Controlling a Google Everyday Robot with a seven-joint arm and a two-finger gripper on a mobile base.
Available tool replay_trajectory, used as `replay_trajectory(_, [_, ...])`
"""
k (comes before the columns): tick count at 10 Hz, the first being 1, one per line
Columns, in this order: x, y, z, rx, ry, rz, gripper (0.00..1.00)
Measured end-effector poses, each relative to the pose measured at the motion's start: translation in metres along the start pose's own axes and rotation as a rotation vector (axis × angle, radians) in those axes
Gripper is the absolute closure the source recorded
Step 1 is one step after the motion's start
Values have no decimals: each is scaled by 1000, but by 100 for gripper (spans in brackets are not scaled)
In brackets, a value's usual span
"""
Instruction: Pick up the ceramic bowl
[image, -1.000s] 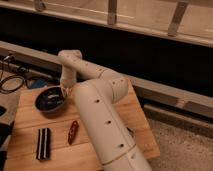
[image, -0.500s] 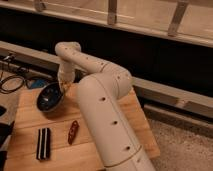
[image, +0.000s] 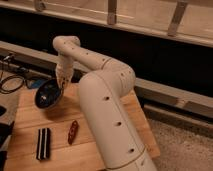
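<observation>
The ceramic bowl (image: 48, 94) is dark with a glossy speckled bluish inside. It hangs tilted above the far left part of the wooden table (image: 102, 142), its inside facing the camera. My gripper (image: 61, 83) is at the end of the white arm and is shut on the bowl's right rim, holding it off the table. The fingertips are partly hidden by the bowl's rim.
A black ribbed block (image: 43, 143) lies at the table's front left. A small red-brown object (image: 73, 131) lies beside it. My white arm (image: 107, 115) covers the middle of the table. Cables (image: 12, 82) lie at the far left.
The bowl has been lifted off the table and now hangs tilted in my gripper. The arm has risen.
</observation>
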Motion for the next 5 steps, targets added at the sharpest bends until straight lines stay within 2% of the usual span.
replay_trajectory(2, [0,1,-8,-4,-9,-3,85])
replay_trajectory(5, [1,7,-8,-5,-10,-16,85])
